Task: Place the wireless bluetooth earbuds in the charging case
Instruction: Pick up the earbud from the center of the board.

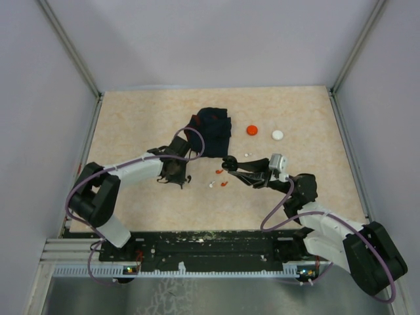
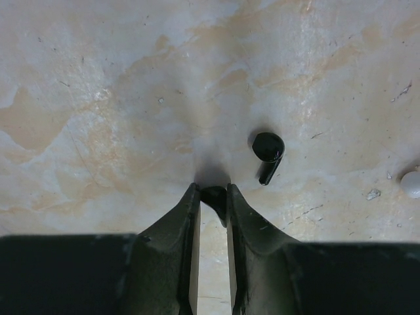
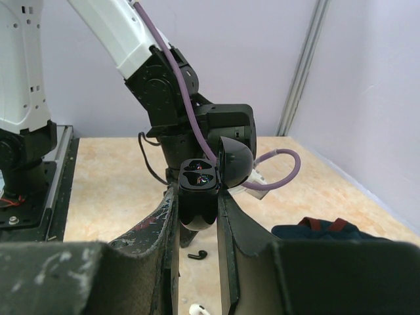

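Left tool (image 2: 213, 195): clenched at the tips on a small dark piece, by the look of it a black earbud (image 2: 214, 198), low over the table (image 2: 98, 79). Right tool (image 3: 198, 197): clamped on the lower body of the charging case (image 3: 198, 178), with lid (image 3: 234, 159) hinged back and both wells bared toward the right wrist.

Elsewhere on the table: a second black earbud (image 2: 268, 152) lying just beside the left tips; red earbuds (image 1: 219, 172) and white earbuds (image 1: 211, 186) scattered in the gap between both arms; farther back, a dark cloth (image 1: 213, 125), a red disc (image 1: 252, 130) and a white disc (image 1: 277, 134).

Handling, as a judgement only:
- Very light, hard, glossy plastic with a rounded head and thin stem, so apt to twist or squirt out of a pinch.
- Best taken across the sides just under the head, with the stem left free to point down into a well.
- Only enough squeeze to stop slipping; more would likely flick it away.
- Probably delicate at the stem, sturdy elsewhere.
- Case equally smooth: best held low on the body, clear of lid and wells.
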You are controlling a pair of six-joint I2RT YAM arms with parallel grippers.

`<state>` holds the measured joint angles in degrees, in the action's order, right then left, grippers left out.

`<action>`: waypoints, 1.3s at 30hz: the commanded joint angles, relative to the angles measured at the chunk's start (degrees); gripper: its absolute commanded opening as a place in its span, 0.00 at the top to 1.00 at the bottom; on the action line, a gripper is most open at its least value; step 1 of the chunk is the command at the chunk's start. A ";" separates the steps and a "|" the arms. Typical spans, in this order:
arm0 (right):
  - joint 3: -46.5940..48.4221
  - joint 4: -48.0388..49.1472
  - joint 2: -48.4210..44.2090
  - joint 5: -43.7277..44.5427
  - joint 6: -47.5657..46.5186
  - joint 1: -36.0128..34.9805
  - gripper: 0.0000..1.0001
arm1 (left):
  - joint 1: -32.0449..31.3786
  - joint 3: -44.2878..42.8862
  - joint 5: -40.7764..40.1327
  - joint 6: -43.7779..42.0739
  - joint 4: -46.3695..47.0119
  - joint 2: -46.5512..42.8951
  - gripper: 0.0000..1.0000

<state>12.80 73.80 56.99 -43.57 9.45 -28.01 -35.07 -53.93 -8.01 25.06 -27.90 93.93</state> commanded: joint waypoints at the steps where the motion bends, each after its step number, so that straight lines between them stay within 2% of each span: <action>1: 0.32 1.91 -0.95 0.33 -0.79 -0.38 1.00 | -0.44 1.02 -0.38 -0.43 0.22 -1.95 0.79; 6: 1.15 -2.42 -0.92 0.68 -2.14 -0.38 1.00 | -0.44 2.16 -1.28 -2.68 4.59 -7.50 0.82; 18: 2.63 -2.31 1.72 0.63 -3.04 -0.38 1.00 | -2.25 6.69 0.53 -8.09 21.76 -22.35 0.85; 28: 3.90 3.24 6.27 2.09 -2.98 -0.41 1.00 | -11.32 7.43 -7.93 -15.11 35.54 -30.81 0.86; 39: 4.03 8.86 7.40 7.61 -5.36 -0.47 1.00 | -19.24 6.22 -14.65 -17.21 45.43 -33.42 0.86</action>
<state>14.37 76.03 63.68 -38.76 5.67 -28.01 -52.73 -46.89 -19.46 8.69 11.33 61.91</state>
